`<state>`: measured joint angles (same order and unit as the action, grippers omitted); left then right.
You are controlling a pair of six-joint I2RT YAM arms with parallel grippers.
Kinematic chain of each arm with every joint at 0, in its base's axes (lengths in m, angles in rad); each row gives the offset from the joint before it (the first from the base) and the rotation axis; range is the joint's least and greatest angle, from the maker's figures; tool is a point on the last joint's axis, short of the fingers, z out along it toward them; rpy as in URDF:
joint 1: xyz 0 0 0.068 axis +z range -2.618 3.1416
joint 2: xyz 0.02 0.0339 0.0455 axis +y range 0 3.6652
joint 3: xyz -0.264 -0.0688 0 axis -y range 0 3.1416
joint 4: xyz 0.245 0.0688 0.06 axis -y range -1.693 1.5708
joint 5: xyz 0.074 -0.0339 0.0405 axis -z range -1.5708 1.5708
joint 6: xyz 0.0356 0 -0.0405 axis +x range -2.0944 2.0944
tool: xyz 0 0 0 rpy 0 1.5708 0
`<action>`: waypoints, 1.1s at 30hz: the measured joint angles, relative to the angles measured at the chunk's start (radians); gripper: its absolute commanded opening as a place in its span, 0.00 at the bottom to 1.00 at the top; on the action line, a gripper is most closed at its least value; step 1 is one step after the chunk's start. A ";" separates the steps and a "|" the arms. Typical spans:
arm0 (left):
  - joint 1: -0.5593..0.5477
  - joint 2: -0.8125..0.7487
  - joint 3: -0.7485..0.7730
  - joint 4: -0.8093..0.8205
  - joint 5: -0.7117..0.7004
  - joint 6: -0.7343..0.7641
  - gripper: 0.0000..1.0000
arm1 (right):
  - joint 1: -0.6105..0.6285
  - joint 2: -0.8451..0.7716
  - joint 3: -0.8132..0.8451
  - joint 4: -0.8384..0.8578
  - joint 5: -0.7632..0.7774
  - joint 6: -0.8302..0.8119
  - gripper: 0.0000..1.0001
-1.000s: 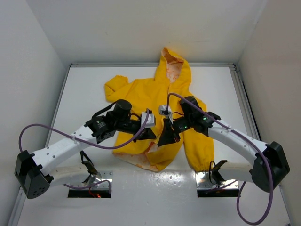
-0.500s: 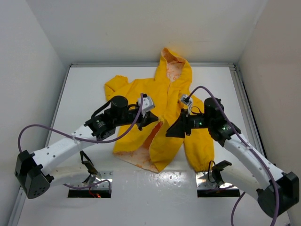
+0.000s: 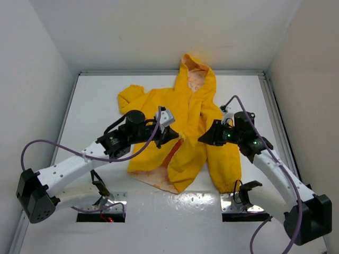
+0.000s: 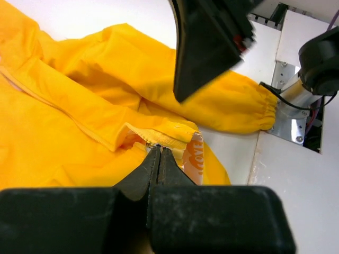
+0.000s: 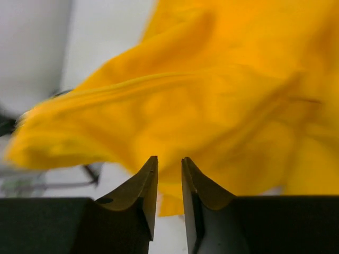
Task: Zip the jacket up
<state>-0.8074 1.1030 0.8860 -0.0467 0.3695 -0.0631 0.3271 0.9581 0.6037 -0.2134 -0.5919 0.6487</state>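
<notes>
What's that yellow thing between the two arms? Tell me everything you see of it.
It is a small bright-yellow hooded jacket of smooth rainwear-like fabric, lying crumpled on the white table, hood toward the far wall. Its front is open lower down, showing white lining printed in orange. One sleeve ends in an elastic cuff. The left gripper pinches its front edge.

Overhead, wrist close-ups — all on jacket point(image 3: 159, 103)

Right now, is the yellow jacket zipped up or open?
Open, at least at the bottom. The front edges of the jacket part near the hem, showing patterned lining; the left tool pinches one edge.
</notes>
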 measured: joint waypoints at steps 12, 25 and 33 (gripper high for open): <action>-0.034 0.003 -0.042 -0.028 -0.021 0.143 0.00 | 0.134 0.708 0.605 -0.477 0.725 -0.050 0.00; -0.035 0.044 -0.042 0.005 -0.050 0.178 0.00 | 0.151 1.252 0.998 -0.731 0.982 -0.064 0.00; -0.025 0.071 -0.058 0.055 -0.040 0.161 0.00 | 0.160 1.350 1.168 -0.732 0.817 -0.241 0.00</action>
<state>-0.8322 1.1736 0.8276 0.0086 0.3294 0.0982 0.4870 2.3081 1.7714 -0.9459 0.2249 0.4080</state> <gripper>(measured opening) 0.009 0.002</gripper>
